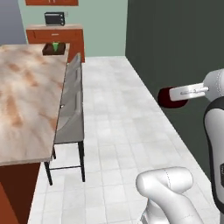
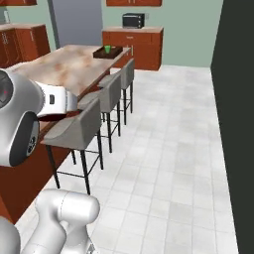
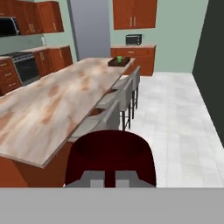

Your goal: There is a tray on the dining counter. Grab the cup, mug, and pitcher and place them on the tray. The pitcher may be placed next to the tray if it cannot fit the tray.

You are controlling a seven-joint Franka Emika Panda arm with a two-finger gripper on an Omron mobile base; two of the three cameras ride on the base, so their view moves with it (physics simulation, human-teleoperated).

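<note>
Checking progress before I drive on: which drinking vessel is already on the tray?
The green cup, standing in the tray at the counter's far end. The dark red mug is in the gripper, off the counter.

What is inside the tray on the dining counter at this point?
The green cup stands inside the tray, at the far end of the dining counter. The tray's floor behind its near wall is hidden. The mug sits in the claw.

mug (image 3: pixel 110 155): lower part hid behind pincer (image 3: pixel 110 178) tips, 6 o'clock | mug (image 1: pixel 171 98) partly covered by fingers | cup (image 2: pixel 107 49) in tray (image 2: pixel 115 53): too small for detail, 12 o'clock | worktop (image 1: pixel 26 96) cut by left edge, 9 o'clock
</note>
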